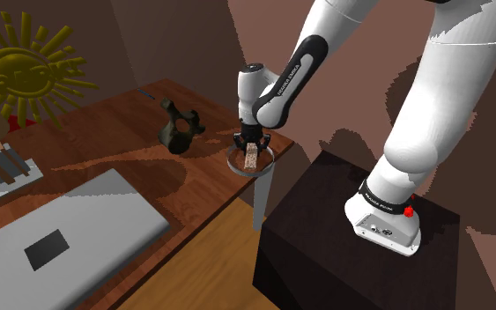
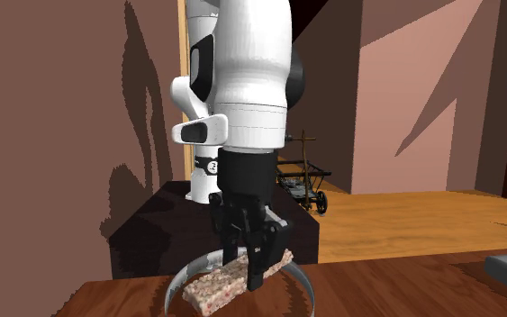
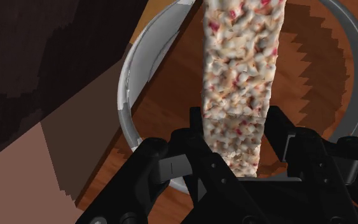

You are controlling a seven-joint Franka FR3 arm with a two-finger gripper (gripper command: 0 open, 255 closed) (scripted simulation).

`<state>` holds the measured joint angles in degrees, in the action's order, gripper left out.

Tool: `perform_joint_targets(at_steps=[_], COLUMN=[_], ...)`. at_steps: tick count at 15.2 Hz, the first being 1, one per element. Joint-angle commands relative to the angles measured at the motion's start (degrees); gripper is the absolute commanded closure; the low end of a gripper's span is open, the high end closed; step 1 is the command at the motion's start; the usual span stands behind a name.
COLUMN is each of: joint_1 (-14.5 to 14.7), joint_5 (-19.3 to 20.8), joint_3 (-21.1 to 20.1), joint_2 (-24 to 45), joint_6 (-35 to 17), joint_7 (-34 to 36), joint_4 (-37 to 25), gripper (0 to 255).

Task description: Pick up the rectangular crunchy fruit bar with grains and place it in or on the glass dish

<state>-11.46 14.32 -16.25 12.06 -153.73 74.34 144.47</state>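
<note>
Wrist view, black gripper [image 3: 236, 127] pinching speckled grain bar [image 3: 238, 57] over glass dish [image 3: 128, 89], shoulder view, dark figurine [image 1: 180, 126] at dish's ten o'clock.

I see a cream, grainy bar [image 3: 241, 76] flecked red and pink, a dish [image 3: 128, 95] rim that looks pale grey, black jaws, a reddish-brown wood-grained bench [image 1: 131, 119].

Dark figurine [image 1: 180, 130] near dish [image 1: 234, 165]; open tabletop [image 1: 212, 146] between them
</note>
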Motion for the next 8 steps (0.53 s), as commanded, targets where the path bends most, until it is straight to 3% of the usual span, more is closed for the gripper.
perform_joint_targets(at_steps=[1, 5, 6, 8], joint_1=[0.0, 0.0, 0.0, 0.0], joint_5=[0.1, 0.1, 0.1, 0.1], joint_3=[0.1, 0.1, 0.1, 0.1], joint_2=[0.1, 0.1, 0.1, 0.1], joint_6=[-0.1, -0.1, -0.1, -0.1], joint_7=[0.1, 0.1, 0.1, 0.1], joint_4=[-0.1, -0.1, -0.1, -0.1], gripper=[255, 255, 0, 0])
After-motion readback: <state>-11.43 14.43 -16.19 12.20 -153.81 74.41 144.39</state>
